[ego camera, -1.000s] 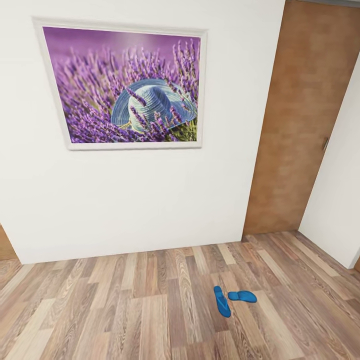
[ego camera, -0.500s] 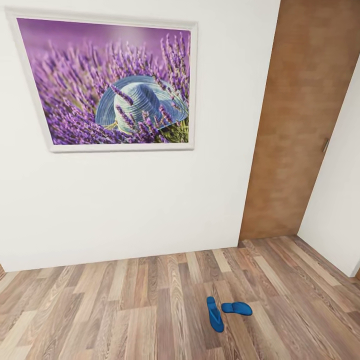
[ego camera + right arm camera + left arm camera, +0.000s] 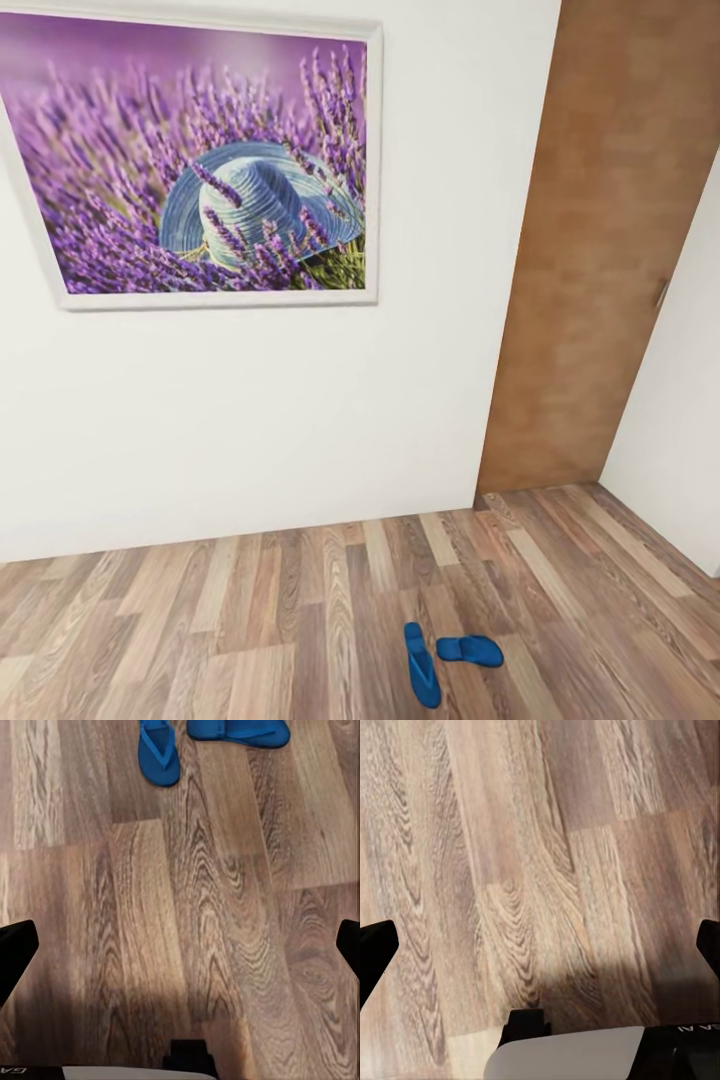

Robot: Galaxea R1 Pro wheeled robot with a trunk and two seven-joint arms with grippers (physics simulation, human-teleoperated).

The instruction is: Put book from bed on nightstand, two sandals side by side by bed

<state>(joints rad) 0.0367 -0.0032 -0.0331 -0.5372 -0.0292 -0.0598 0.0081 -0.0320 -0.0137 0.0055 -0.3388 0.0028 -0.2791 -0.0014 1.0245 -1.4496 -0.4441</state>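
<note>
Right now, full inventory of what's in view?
sandals: 2, bright blue, on the floor near the door corner, one lengthwise, the other crosswise beside it, not parallel
framed picture: 1, purple lavender with a blue-grey hat, white frame, on the white wall
door: 1, brown wood, closed, to the right of the picture wall
wall: white, facing the head camera
floor: pale wood planks
left gripper: black fingertips spread wide, nothing between them, over bare floor
right gripper: black fingertips spread wide, empty, over the floor short of the sandals
</note>
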